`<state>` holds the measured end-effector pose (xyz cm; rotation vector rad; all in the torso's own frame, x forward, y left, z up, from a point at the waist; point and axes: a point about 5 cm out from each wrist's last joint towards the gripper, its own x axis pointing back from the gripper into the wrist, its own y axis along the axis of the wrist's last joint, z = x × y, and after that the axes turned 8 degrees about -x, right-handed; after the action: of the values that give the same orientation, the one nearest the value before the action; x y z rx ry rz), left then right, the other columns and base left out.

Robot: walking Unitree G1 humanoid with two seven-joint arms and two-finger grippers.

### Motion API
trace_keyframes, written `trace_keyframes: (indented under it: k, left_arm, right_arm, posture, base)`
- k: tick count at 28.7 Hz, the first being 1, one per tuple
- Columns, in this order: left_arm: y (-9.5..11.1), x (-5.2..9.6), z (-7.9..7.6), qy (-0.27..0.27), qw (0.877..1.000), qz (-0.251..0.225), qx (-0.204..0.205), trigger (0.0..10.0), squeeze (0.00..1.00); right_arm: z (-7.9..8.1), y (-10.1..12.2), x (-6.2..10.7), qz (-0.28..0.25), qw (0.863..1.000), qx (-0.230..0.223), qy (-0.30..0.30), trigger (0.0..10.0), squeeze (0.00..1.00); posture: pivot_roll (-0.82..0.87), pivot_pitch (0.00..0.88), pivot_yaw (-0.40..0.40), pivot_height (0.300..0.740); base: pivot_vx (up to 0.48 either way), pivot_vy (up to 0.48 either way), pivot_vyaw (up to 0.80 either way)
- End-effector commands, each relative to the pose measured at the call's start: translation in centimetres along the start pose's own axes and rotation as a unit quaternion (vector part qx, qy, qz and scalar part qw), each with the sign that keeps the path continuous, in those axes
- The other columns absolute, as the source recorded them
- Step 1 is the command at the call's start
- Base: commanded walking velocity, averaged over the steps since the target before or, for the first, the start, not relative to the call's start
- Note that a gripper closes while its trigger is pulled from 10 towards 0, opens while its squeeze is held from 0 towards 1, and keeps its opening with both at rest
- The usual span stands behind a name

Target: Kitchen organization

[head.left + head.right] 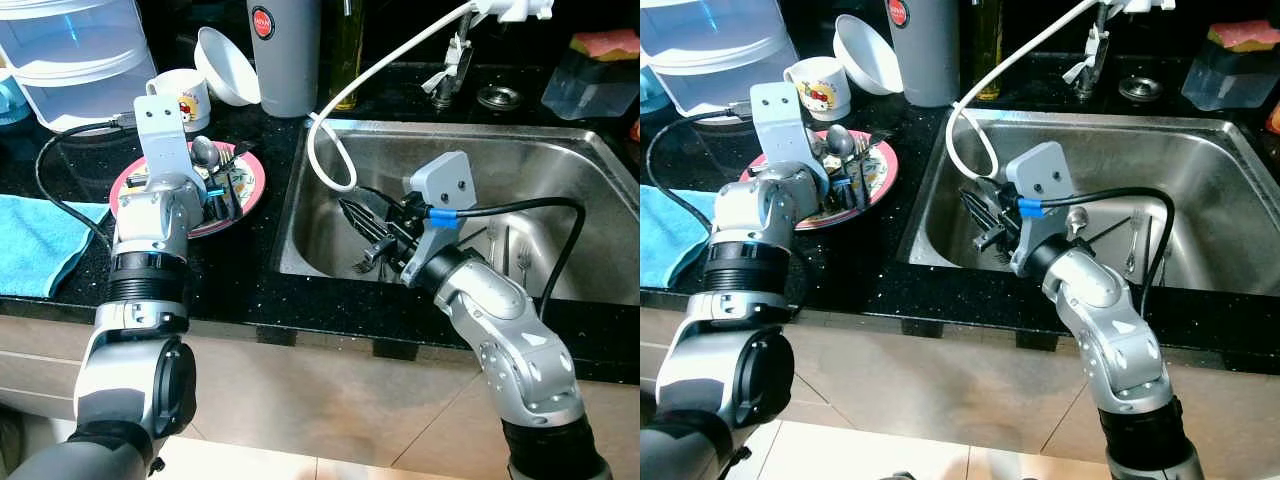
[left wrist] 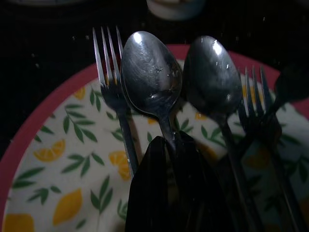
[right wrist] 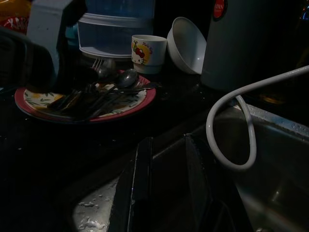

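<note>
Black speckled tabletop [image 1: 240, 290] carries a red-rimmed plate [image 1: 250, 195] with a lemon pattern to the left of a steel sink [image 1: 560, 150], with a mug [image 1: 185, 95], a white bowl [image 1: 228, 68] and a grey canister [image 1: 288, 55] behind the plate and a blue towel [image 1: 35, 240] at the near left. The plate holds the sorted cutlery: two spoons [image 2: 152, 77] and forks lie side by side, bowls and tines pointing away from the left gripper [image 2: 169, 145], handles running back toward it. The left jaws are clenched on the handle of the nearer spoon, directly over the plate. The right gripper [image 1: 375, 240] is held above the sink at its left wall, jaws released with nothing visible between them in the right wrist view. A fork [image 1: 522, 262] remains on the sink floor (well to the right of the right gripper, long axis running roughly front to back). Judged from this layout, the right arm is the nearer one for that fork; it would have to swing rightward and align its jaws across the handle.
</note>
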<state>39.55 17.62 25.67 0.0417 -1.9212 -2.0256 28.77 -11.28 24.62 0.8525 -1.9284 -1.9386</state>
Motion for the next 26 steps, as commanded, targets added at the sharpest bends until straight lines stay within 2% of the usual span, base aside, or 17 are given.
trace_keyframes:
  k: [1,6,7,10,15,17,20,21,22,26]
  left_arm:
    - [1.3,0.1,0.3,0.005,0.999,-0.035,-0.007,10.0,0.0]
    - [3.4,0.8,-0.2,-0.007,0.995,-0.101,-0.018,10.0,0.0]
    - [3.4,0.8,-0.2,-0.007,0.995,-0.101,-0.018,10.0,0.0]
    - [4.5,1.4,-1.0,-0.034,0.988,-0.146,-0.025,10.0,0.0]
    - [4.5,1.5,-1.4,-0.047,0.988,-0.145,-0.029,10.0,0.0]
    - [3.6,1.2,-1.2,-0.028,0.992,-0.117,-0.032,10.0,0.0]
    - [3.1,0.9,-1.0,-0.015,0.995,-0.098,-0.033,10.0,0.0]
    - [2.4,0.6,-0.4,0.008,0.997,-0.073,-0.026,10.0,0.64]
    - [1.8,0.3,0.1,0.027,0.998,-0.054,-0.021,10.0,1.0]
    - [1.0,0.0,1.1,0.056,0.998,-0.029,-0.01,10.0,1.0]
  right_arm:
    - [-0.3,-0.1,0.1,-0.002,1.0,-0.003,-0.008,10.0,0.0]
    - [-0.3,-0.1,0.1,-0.003,1.0,-0.003,-0.008,10.0,0.0]
    - [-0.3,-0.1,0.1,-0.003,1.0,-0.003,-0.008,10.0,0.0]
    - [-0.3,-0.1,0.0,-0.004,1.0,-0.003,-0.008,10.0,0.0]
    - [-0.3,0.0,0.0,-0.004,1.0,-0.003,-0.008,10.0,0.0]
    - [-0.3,0.0,0.0,-0.005,1.0,-0.002,-0.008,10.0,0.0]
    - [-0.3,0.0,0.0,-0.005,1.0,-0.002,-0.008,10.0,0.0]
    - [-0.3,0.0,0.0,-0.005,1.0,-0.001,-0.008,10.0,0.0]
    - [-0.3,0.0,0.0,-0.005,1.0,-0.001,-0.007,10.0,0.0]
    - [-0.3,0.0,0.0,-0.006,1.0,-0.001,-0.006,10.0,0.0]
  posture:
    - [0.05,0.104,0.069,0.74]
    - [0.05,0.104,0.069,0.74]
    - [0.05,0.104,0.069,0.74]
    - [0.05,0.101,0.069,0.74]
    - [0.05,0.099,0.071,0.74]
    - [0.05,0.093,0.072,0.74]
    - [0.05,0.093,0.072,0.74]
    - [0.05,0.087,0.071,0.74]
    - [0.05,0.085,0.072,0.74]
    - [0.05,0.078,0.073,0.74]
  base:
    - [0.0,0.0,0.0]
    - [0.0,0.0,0.0]
    - [0.0,0.0,0.0]
    - [0.0,0.0,0.0]
    - [0.0,0.0,0.0]
    - [0.0,0.0,0.0]
    - [0.0,0.0,0.0]
    - [0.0,0.0,0.0]
    - [0.0,0.0,0.0]
    - [0.0,0.0,0.0]
